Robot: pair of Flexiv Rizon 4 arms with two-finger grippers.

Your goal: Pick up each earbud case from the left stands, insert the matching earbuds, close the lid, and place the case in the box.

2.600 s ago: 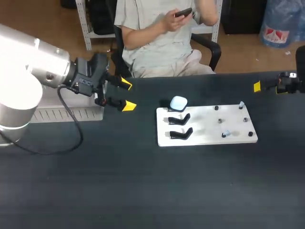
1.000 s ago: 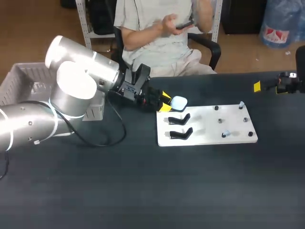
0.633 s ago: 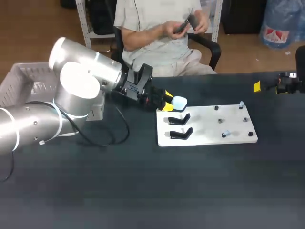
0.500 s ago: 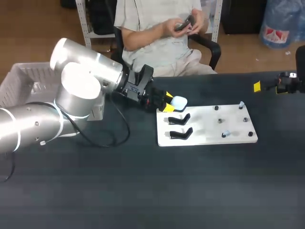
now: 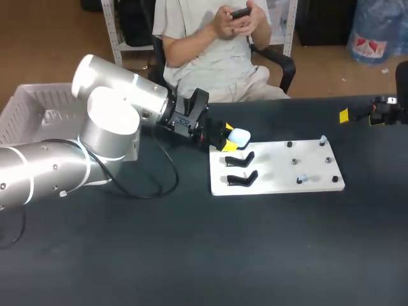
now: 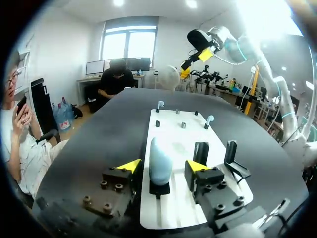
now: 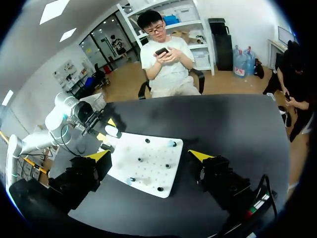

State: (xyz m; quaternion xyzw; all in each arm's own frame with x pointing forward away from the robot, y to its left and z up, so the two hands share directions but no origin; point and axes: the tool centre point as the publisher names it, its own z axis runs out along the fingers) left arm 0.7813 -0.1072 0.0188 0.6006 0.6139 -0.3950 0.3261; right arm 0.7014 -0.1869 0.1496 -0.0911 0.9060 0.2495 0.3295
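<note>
A pale blue earbud case (image 5: 240,136) stands upright on the rearmost black stand of the white board (image 5: 280,167). My left gripper (image 5: 230,137) is open around it. In the left wrist view the case (image 6: 160,159) is between the yellow fingertips (image 6: 129,165) with a gap on each side. Two other stands (image 5: 241,159) (image 5: 242,179) are empty. Pale earbuds (image 5: 323,139) (image 5: 302,179) sit on pegs on the board's right half. My right gripper (image 7: 149,155) is wide open and empty, high above the table's far right, well away from the board (image 7: 148,171).
A white plastic basket (image 5: 32,108) stands at the table's left rear, behind my left arm. Small black pegs dot the board's right half. My right arm (image 5: 386,111) is at the far right edge. Dark tabletop lies in front of the board.
My left arm has swung right from near the basket and brought its fingers around the case on the rear stand. The fingers have closed partway. The right arm is unmoved.
</note>
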